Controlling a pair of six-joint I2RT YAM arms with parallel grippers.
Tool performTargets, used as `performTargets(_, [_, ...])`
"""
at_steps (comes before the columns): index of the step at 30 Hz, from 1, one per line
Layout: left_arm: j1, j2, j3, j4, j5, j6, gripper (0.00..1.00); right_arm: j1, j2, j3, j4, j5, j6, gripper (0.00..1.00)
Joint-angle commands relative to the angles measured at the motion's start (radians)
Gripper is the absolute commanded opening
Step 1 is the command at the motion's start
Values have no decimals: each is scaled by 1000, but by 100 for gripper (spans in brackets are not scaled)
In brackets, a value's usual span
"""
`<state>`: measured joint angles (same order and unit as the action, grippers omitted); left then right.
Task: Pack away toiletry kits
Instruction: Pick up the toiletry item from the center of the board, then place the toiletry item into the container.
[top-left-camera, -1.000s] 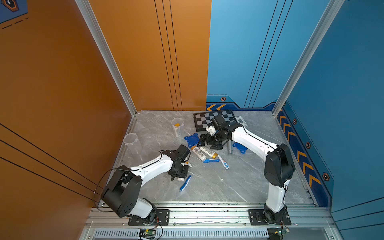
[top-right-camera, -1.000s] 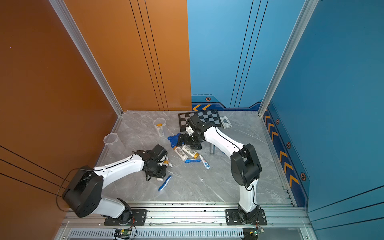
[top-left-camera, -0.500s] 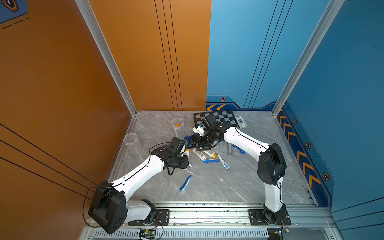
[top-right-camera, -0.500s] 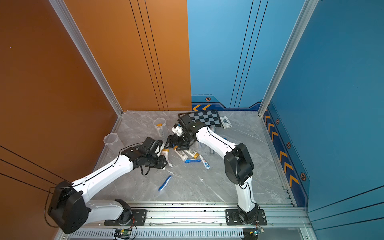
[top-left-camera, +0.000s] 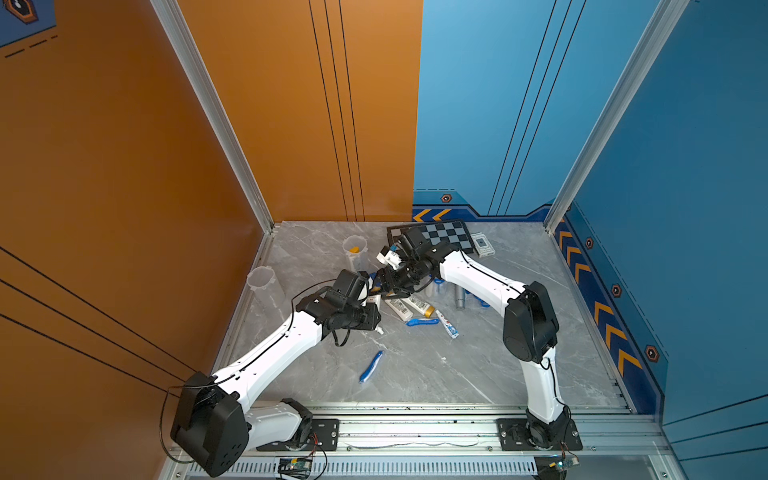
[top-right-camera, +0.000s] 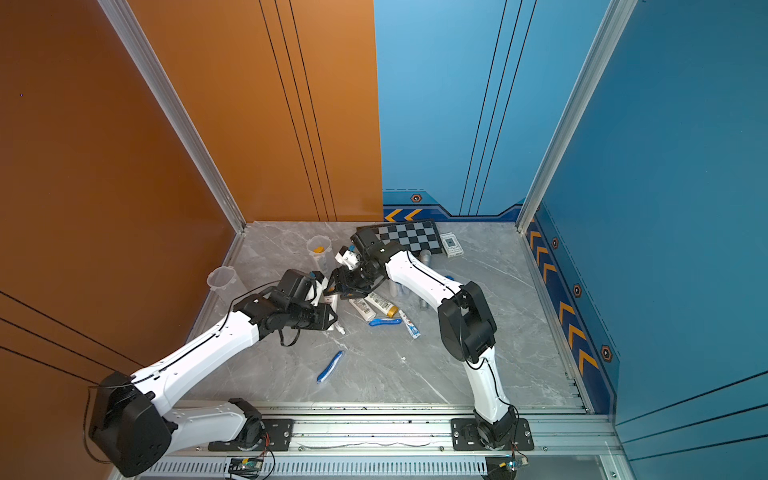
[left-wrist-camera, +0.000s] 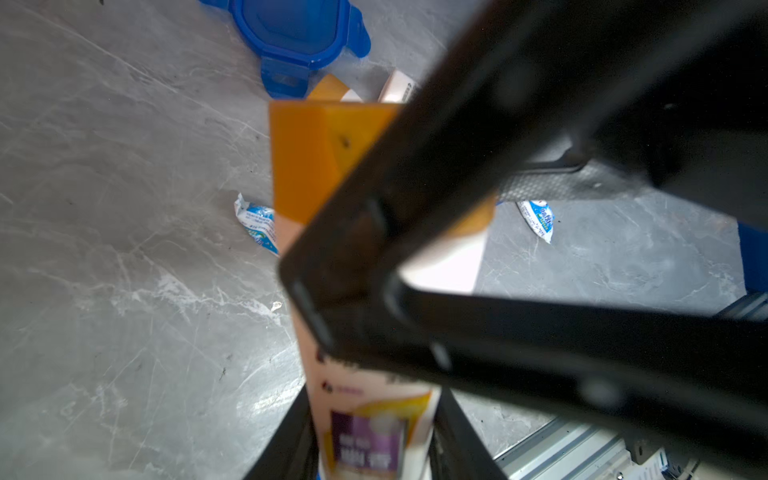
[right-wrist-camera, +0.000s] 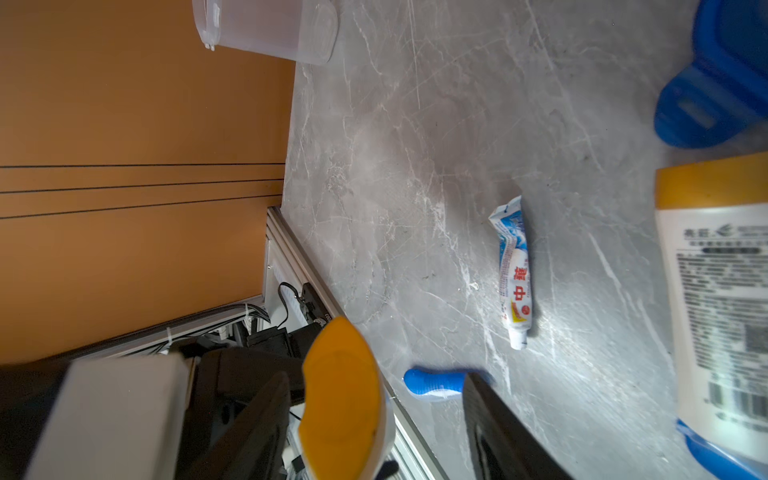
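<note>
Handover step, above table (top-left-camera: 415, 374). Left gripper (left-wrist-camera: 370, 440) clamps white bottle (left-wrist-camera: 440, 266) by lower body. Orange cap (right-wrist-camera: 340, 390) points into right gripper (right-wrist-camera: 376, 399).

Right jaws straddle cap with gap showing on one side, so no grip yet.

Advice:
- Centre cap between pads and close squarely.
- Left lets go only once right holds firm.

Likely destination: clear cup already holding an orange-capped bottle, near chessboard.

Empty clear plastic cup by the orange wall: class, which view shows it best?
Both top views: the empty clear plastic cup stands whole, upright. The right wrist view crops it; the left wrist view misses it.
</note>
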<state>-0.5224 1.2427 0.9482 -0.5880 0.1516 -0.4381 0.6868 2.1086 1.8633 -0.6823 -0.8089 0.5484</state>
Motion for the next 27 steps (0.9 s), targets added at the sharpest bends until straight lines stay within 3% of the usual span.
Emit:
performTargets(1, [12, 9, 41, 29, 17, 6, 18, 7, 28, 32, 16, -43, -14, 58])
performTargets(6, [20, 52, 74, 45, 26, 9, 18, 7, 31, 27, 57, -74, 7, 35])
performTargets(10, [32, 78, 102, 45, 14, 4, 19, 1, 30, 31, 79, -82, 13, 23])
performTargets(12, [46, 88, 112, 45, 11, -4, 29, -8, 27, 37, 86, -73, 14, 20])
performTargets(14, [68, 85, 111, 45, 11, -18, 47, -19, 23, 47, 84, -35, 9, 19])
performTargets(15, [83, 79, 105, 45, 11, -28, 59, -26, 18, 56, 82, -1, 1, 18])
performTargets(18, [134, 50, 59, 39, -8, -56, 80, -47, 18, 114, 79, 152, -18, 16])
performTargets(21, [182, 15, 12, 20, -46, -80, 94, -57, 57, 254, 79, 291, -34, 16])
performTargets(27, [232, -14, -2, -100, -191, -93, 94, -35, 194, 600, 64, 475, -118, 16])
